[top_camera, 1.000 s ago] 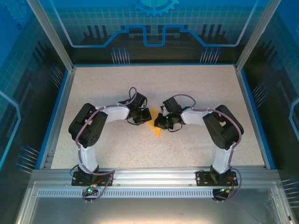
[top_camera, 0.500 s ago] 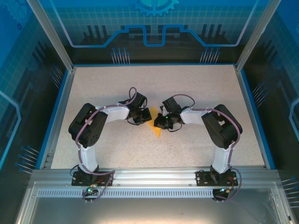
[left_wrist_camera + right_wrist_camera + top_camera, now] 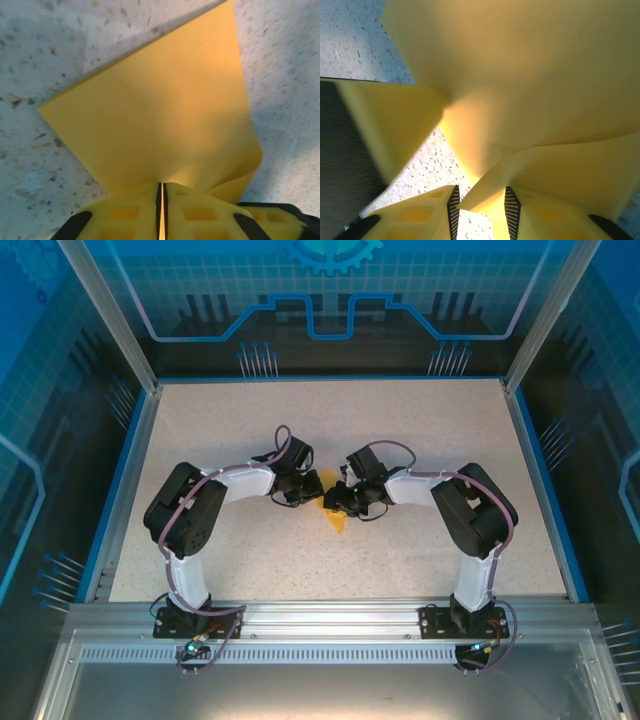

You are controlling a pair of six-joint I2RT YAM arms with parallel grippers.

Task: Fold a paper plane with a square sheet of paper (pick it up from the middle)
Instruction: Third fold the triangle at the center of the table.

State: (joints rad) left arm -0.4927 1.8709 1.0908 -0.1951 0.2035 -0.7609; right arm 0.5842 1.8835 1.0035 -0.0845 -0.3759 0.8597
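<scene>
Plenty of open room on the speckled tabletop (image 3: 420,430) from where I'm sitting: bare surface runs out to the blue rim (image 3: 118,490) on the left, far and right sides. Both arms are bent inward so the wrists nearly meet around the middle. The paper sheet (image 3: 160,115) is right there between them (one pointed corner pokes out toward the near edge in the overhead view). The left gripper (image 3: 161,187) is pinched tight on one edge of it, pads together with only the paper in the seam. The right gripper (image 3: 481,197) has its jaws apart, with a curled fold of the sheet sitting in the gap and tabletop visible below. The paper's plain orange-yellow, with one clean straight edge and a soft bend beside the left pads, throwing a shadow on the table.
</scene>
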